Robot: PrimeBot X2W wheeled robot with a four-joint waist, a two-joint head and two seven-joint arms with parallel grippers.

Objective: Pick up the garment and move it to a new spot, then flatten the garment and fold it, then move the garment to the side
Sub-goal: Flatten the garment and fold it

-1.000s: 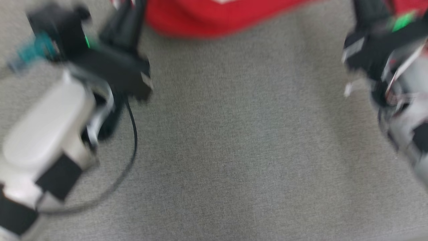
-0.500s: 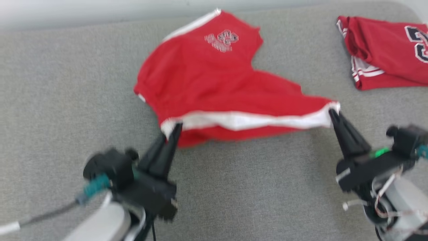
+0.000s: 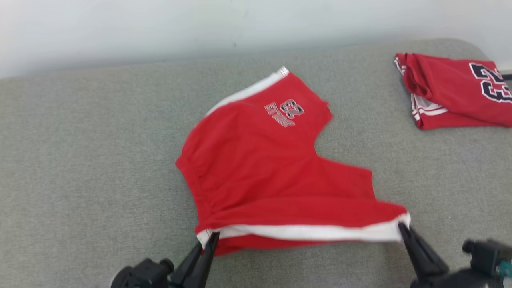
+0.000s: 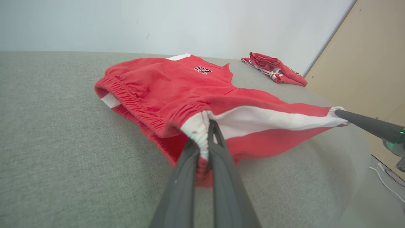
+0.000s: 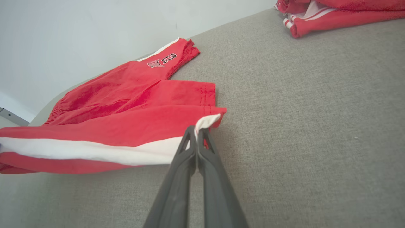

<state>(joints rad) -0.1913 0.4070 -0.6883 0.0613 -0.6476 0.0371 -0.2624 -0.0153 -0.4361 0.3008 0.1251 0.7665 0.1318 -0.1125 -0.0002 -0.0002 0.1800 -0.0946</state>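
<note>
At the near edge of a grey pad (image 3: 80,168), the left gripper (image 3: 212,238) is pinched tight on the waistband end of a pair of red shorts (image 3: 256,168). The right gripper (image 3: 401,227) is clamped on the hem end of the same white stripe (image 3: 304,232). The stripe runs taut between them and is raised just off the pad. Beyond it the rest of the shorts trails flat across the middle of the pad, one leg with its number patch pointing toward the wall (image 3: 160,28). The garment appears to be mid-carry or being drawn out flat. On that reading the pick-up is done, while the smoothing, the fold and the shift to the side are all left to do. At the far right corner, well apart, lies a folded garment (image 3: 456,96), also red and numbered. The count: two grippers, both gripping; two red garments, one held and one folded; one pad.
</note>
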